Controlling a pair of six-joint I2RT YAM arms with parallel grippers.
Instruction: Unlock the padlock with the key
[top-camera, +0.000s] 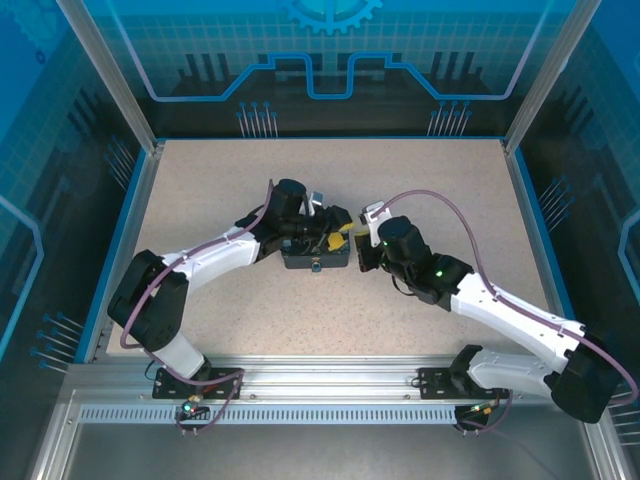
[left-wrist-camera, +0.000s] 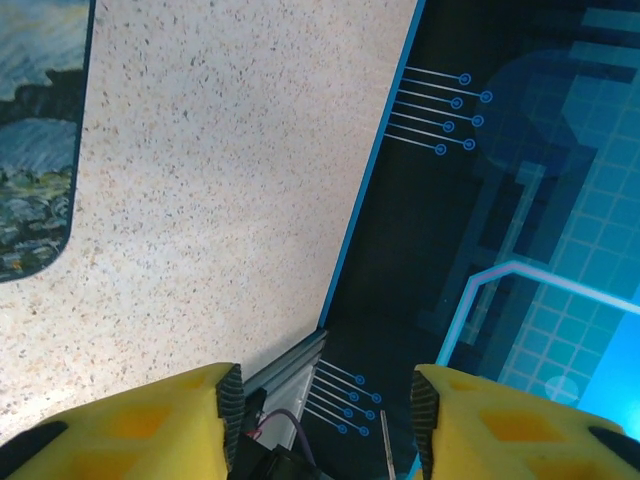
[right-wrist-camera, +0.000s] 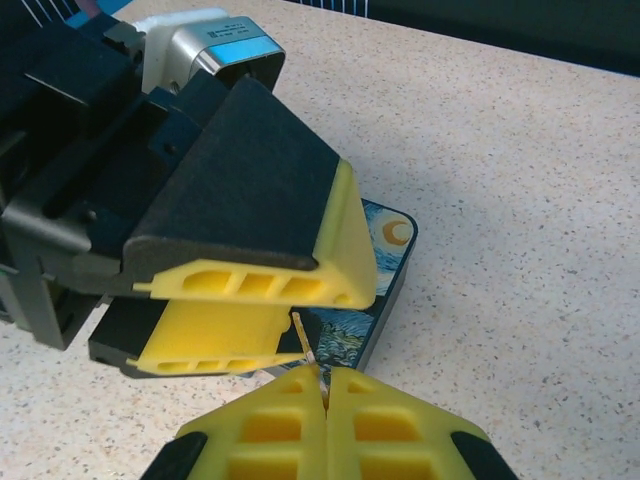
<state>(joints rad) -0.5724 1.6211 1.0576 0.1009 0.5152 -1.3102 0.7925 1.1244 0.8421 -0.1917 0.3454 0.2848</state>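
Pinching one key (right-wrist-camera: 308, 348), right end effector (right-wrist-camera: 326, 388) clenched; left end effector (left-wrist-camera: 328, 400) released over one printed box (right-wrist-camera: 388, 243)

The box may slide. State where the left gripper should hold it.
Probably take the box across its long edges, from above, at its left end: it lies flat with straight sides, and the right gripper, shut on the key, is at the right end.

- counter (top-camera: 200, 200): beige, finely dark-speckled, blue-edged.
- box (right-wrist-camera: 390, 250): blue swirling night-sky print, yellow crescent, black rim.
- left tool (left-wrist-camera: 330, 400) and right tool (right-wrist-camera: 325, 400): yellow fingers, black backing.
- key (right-wrist-camera: 304, 340): seemingly brassy-grey sliver.
- enclosure walls (top-camera: 320, 40): blue grid-and-circuit pattern.
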